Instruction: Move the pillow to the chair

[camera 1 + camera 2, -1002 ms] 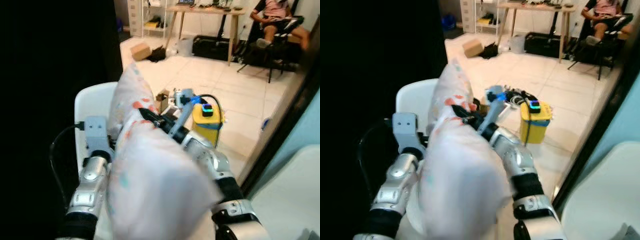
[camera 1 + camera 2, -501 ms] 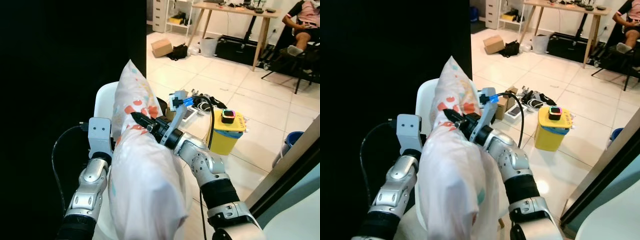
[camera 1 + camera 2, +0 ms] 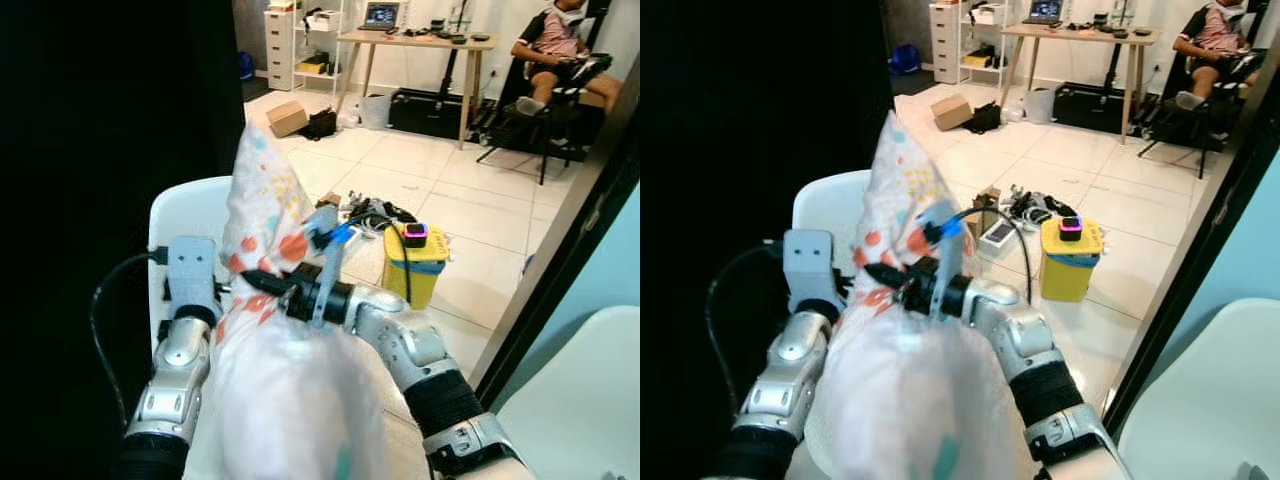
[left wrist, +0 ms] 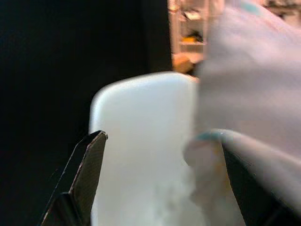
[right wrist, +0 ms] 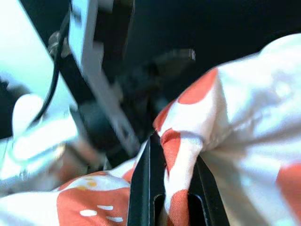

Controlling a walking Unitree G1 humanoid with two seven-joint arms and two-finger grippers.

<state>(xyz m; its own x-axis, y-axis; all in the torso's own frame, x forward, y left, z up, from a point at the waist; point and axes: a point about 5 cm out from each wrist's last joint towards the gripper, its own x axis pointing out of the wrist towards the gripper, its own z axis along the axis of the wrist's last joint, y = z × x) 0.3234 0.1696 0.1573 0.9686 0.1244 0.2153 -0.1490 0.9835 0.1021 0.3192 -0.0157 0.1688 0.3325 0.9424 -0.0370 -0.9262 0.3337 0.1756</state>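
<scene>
The white chair (image 3: 190, 215) stands just ahead of the robot, its back against a dark wall on the left, and the pillow (image 3: 285, 360) is held up over its seat, so the carrying looks nearly done; what seems left is to lower the pillow onto the seat and let go. The pillow is white with orange and teal spots, standing tall on end between the two arms, its top corner reaching above the chair back. The right gripper (image 3: 890, 277) reaches across from the right and its fingers are pinched together on a fold of the spotted cloth, as the right wrist view shows plainly. The left gripper (image 4: 155, 188) is at the pillow's left side, fingers spread apart, one against the fabric and the other over the chair. Farther off on the tiled floor, right of the chair, stands a small yellow bin (image 3: 414, 265) with its lid on; its contents cannot be seen.
</scene>
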